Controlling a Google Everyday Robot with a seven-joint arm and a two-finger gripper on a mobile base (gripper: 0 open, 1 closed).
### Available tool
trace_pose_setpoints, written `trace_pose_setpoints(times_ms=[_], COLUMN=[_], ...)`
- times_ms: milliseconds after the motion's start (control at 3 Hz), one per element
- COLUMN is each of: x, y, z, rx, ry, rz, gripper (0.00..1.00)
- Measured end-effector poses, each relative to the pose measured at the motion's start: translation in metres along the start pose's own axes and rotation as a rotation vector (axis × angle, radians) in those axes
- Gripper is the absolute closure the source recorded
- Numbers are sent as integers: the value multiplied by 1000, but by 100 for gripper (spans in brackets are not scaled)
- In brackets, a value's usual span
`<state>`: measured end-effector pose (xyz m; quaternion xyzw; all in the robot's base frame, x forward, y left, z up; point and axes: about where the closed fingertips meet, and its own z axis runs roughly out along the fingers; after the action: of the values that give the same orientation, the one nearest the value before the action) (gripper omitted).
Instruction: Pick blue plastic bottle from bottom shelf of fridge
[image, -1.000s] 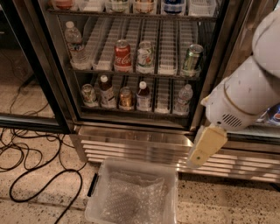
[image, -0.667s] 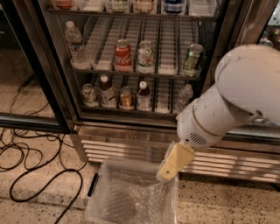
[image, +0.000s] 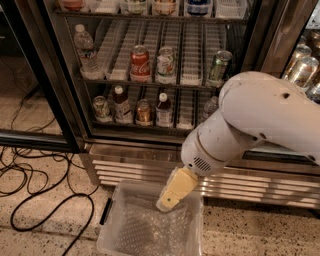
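Note:
The fridge (image: 60, 75) stands with its glass door swung open. On the bottom shelf (image: 185, 126) the blue plastic bottle (image: 163, 111) stands upright in a middle lane, with a white cap and a pale label. A similar bottle with dark red shoulders (image: 120, 104) stands two lanes to its left. My gripper (image: 169, 199), a tan piece at the end of the white arm (image: 250, 120), hangs low in front of the steel grille, over a clear bin. It is well below and slightly right of the bottle and holds nothing that I can see.
A clear plastic bin (image: 107, 235) sits on the floor before the grille (image: 130, 167). Black cables (image: 30, 185) lie on the floor at left. Cans (image: 143, 112) flank the bottles, and a clear water bottle (image: 210, 106) is partly behind the arm. The upper rack holds a red cola can (image: 139, 63).
The arm has swung left and forward. The gripper has moved from in front of the grille's right part to above the bin. The bottles on the shelf have not moved.

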<state>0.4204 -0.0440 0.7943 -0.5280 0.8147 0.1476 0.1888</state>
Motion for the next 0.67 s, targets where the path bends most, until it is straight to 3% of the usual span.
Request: trace_pose_setpoints(times_ms=[333,667], x=[-5,-34], y=[3,7], z=[7,43], rx=[-14,-47], ry=[-66,-174], rz=[10,38], gripper=[0,0])
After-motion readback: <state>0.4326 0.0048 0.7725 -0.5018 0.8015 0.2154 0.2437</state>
